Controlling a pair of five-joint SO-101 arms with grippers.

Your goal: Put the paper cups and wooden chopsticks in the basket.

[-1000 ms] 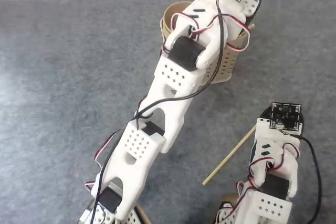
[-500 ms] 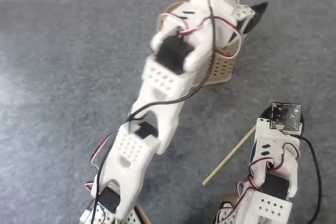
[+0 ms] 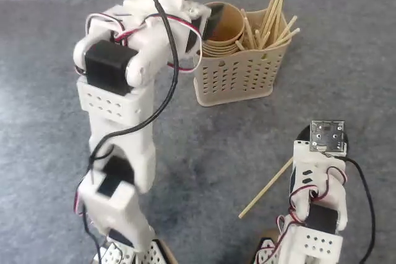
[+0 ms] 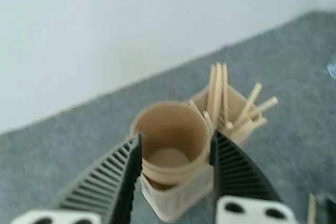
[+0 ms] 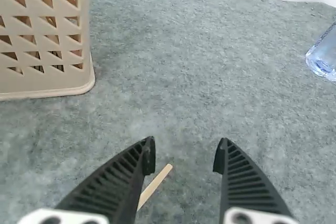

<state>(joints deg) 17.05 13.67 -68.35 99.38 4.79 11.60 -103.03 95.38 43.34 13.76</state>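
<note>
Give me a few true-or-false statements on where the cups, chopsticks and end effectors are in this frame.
1. The cups sit stacked inside the basket. True.
2. No chopstick is left outside the basket. False: one chopstick lies outside it, near the right end effector.
3. The left end effector grips a cup. False: it is open and holds nothing.
4. The right end effector is open. True.

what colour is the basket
Beige basket, walls patterned with small holes; clearest in the high view.
</note>
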